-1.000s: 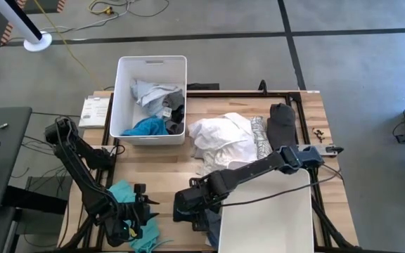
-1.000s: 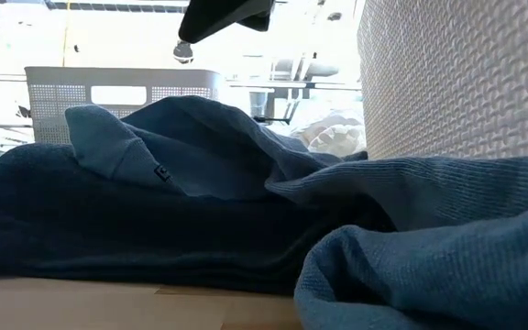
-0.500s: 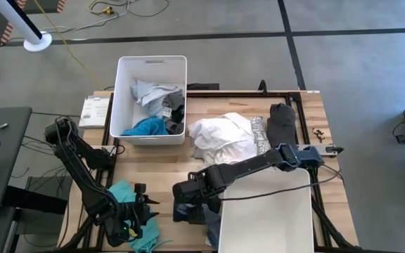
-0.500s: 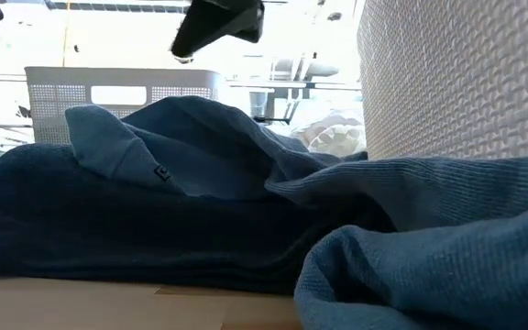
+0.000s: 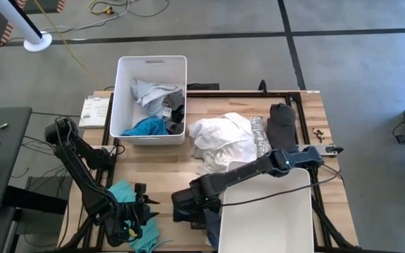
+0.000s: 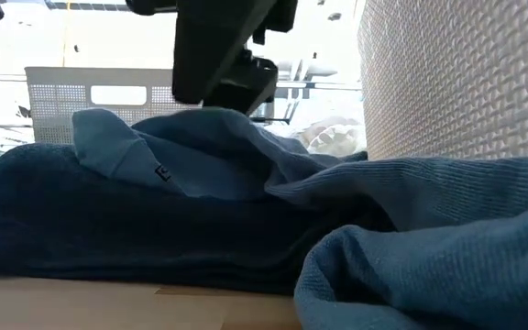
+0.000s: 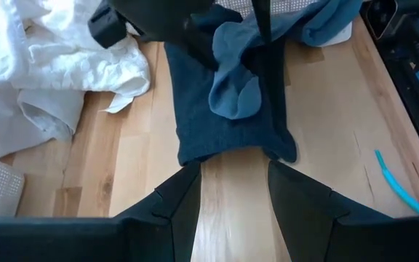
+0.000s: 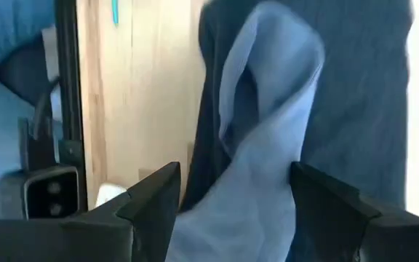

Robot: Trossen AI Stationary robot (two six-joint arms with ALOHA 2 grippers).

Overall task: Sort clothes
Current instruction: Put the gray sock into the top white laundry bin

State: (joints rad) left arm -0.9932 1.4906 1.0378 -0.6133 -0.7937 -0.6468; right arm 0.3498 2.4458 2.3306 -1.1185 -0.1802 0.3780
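The right gripper (image 5: 188, 206) hangs partly open right over the blue garment (image 5: 204, 215), which lies on the worktop (image 5: 157, 169) at about 6 o'clock in the high view, tucked against the left wall of the near bin (image 5: 273, 211). In the right wrist view its two fingers (image 8: 151, 196) stand on either side of a raised paler fold (image 8: 268, 131) of that garment, so the fold sits between the jaws, not beside them; nothing is clamped yet. From table height the gripper (image 6: 218, 69) is seen just above the crest of the cloth (image 6: 191, 174), at or very near touching it; I cannot tell which.

The fold's ridge appears to run roughly in line with the view past the fingers, across the jaw gap, so, as I judge it, a short drop and a squeeze would pinch it.

The left gripper (image 5: 133, 226) waits at about 7 o'clock, near the front-left corner, over a teal garment (image 5: 121, 193). Its fingers (image 7: 180, 204) stand partly apart with bare wood between them and hold nothing; from there the blue garment lies straight ahead, well short of reach. The right arm is plainly the nearer.

The rest of the clothes: a white pile (image 5: 220, 137) and a dark piece (image 5: 281, 123) sit near the middle and at 2 o'clock, and the far bin (image 5: 124, 91) at 11 o'clock already holds several.
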